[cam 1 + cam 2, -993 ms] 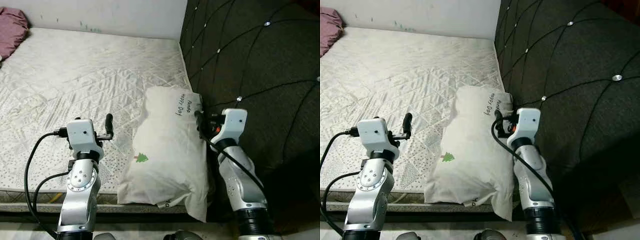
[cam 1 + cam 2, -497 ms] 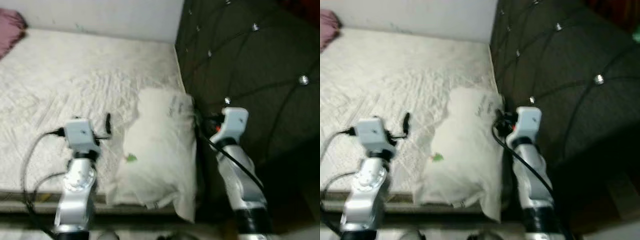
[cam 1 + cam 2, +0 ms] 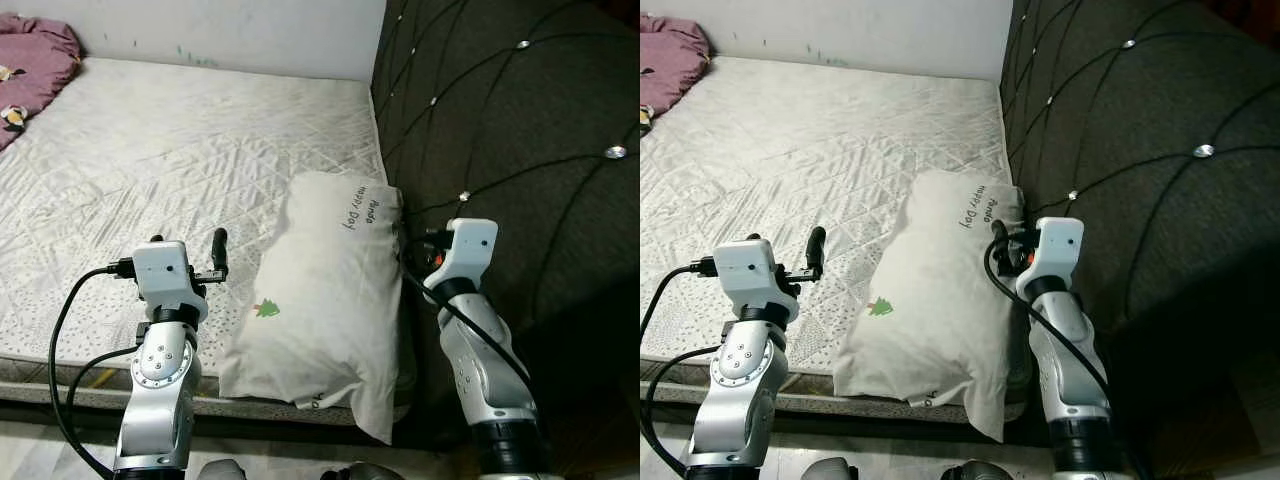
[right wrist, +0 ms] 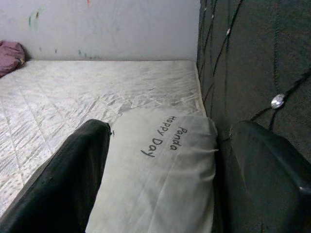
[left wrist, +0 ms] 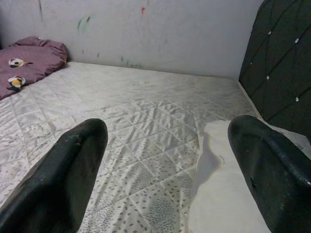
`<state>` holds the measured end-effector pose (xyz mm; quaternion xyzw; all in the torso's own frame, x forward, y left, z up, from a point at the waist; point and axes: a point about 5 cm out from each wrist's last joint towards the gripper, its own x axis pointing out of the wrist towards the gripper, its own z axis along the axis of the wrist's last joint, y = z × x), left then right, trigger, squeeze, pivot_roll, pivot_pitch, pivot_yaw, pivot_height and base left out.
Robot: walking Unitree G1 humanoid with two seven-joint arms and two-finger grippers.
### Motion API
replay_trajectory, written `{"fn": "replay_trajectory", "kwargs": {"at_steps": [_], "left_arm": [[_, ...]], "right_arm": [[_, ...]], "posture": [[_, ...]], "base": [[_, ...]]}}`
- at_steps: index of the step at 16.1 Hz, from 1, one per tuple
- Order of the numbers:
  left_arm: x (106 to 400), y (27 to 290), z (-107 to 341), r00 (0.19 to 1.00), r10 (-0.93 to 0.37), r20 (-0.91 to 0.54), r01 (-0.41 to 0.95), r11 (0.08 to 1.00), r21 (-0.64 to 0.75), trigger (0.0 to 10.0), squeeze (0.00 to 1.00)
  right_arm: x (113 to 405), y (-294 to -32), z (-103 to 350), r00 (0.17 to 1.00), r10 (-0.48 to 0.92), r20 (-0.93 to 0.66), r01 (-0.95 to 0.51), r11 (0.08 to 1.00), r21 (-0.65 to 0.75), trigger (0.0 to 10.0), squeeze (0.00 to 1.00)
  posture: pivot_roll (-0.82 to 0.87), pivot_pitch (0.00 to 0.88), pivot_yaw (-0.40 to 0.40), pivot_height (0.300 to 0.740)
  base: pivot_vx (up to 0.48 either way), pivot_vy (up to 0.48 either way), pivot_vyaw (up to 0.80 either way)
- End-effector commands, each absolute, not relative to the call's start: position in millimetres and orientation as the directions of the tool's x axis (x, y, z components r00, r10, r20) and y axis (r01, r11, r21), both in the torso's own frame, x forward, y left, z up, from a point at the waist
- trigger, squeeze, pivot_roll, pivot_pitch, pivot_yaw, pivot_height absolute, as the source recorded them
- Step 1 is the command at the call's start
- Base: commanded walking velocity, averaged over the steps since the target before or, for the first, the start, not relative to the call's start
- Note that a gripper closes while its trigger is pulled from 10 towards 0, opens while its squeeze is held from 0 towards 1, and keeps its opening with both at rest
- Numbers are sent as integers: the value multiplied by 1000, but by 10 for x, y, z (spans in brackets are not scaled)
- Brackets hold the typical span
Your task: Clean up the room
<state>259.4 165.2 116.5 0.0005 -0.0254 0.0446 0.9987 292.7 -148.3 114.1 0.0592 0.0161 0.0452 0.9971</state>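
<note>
A white pillow [image 3: 320,290] printed "Panda Happy Day", with a small green tree, lies on the mattress [image 3: 150,150] against the dark tufted headboard [image 3: 520,120]. Its near end hangs over the bed's front edge. My left gripper [image 3: 216,242] is open above the mattress just left of the pillow, and the left wrist view shows the pillow [image 5: 228,194] beside one finger. My right gripper [image 3: 408,250] is open at the pillow's right side, close to the headboard. In the right wrist view its fingers [image 4: 73,174] straddle the pillow's far end [image 4: 160,179].
A maroon blanket [image 3: 35,60] is bunched at the far left corner of the bed by the white wall [image 3: 250,30]. The headboard stands along the whole right side. The quilted mattress stretches away to the left and far side.
The whole view swung and blurred half a second ago and is sharp again, so the camera moved. Both grippers stay open in about the same places by the pillow.
</note>
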Motion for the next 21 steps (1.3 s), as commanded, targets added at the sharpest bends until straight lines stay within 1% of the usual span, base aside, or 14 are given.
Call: {"fn": "replay_trajectory", "kwargs": {"at_steps": [1, 3, 4, 7, 9, 12, 14, 21], "left_arm": [[2591, 1667, 1154, 995, 87, 48, -88, 996, 7, 10000, 0], [2600, 1672, 1164, 995, 86, 51, -87, 996, 8, 10000, 0], [2602, 1672, 1166, 995, 86, 53, -87, 996, 8, 10000, 0], [2602, 1667, 1171, 995, 88, 57, -88, 996, 3, 10000, 0], [2611, 1681, 1183, 990, 122, 71, -123, 992, 1, 10000, 0], [2632, 1689, 1178, 989, 138, 59, -138, 990, -4, 10000, 0], [2635, 1693, 1180, 988, 142, 63, -143, 990, 5, 10000, 0], [2602, 1654, 1133, 994, 104, 38, -103, 994, -21, 10000, 0]], "right_arm": [[2902, -1502, 1158, 995, 103, -16, -101, 989, 109, 10000, 0], [2892, -1472, 1147, 993, 114, -18, -111, 987, 115, 10000, 0], [2895, -1458, 1154, 993, 117, -16, -114, 987, 116, 10000, 0], [2898, -1439, 1163, 992, 125, -12, -123, 985, 123, 10000, 0], [2902, -1449, 1159, 992, 124, -13, -122, 985, 120, 10000, 0], [2910, -1448, 1158, 992, 124, -13, -122, 985, 121, 10000, 0], [2912, -1437, 1160, 992, 126, -11, -124, 984, 125, 10000, 0], [2925, -1415, 1109, 991, 129, -28, -125, 985, 116, 10000, 0]], "posture": [[-14, 23, -75, 740], [-12, 22, -78, 736], [-12, 22, -78, 727], [-12, 23, -78, 688], [-13, 22, -79, 659], [-13, 21, -79, 659], [-13, 21, -79, 637], [-6, 16, -86, 637]], "base": [[0, 0, 0], [0, 0, 0], [0, 0, 0], [0, 0, 0], [0, 0, 0], [0, 0, 0], [0, 0, 0], [0, 0, 0]]}}
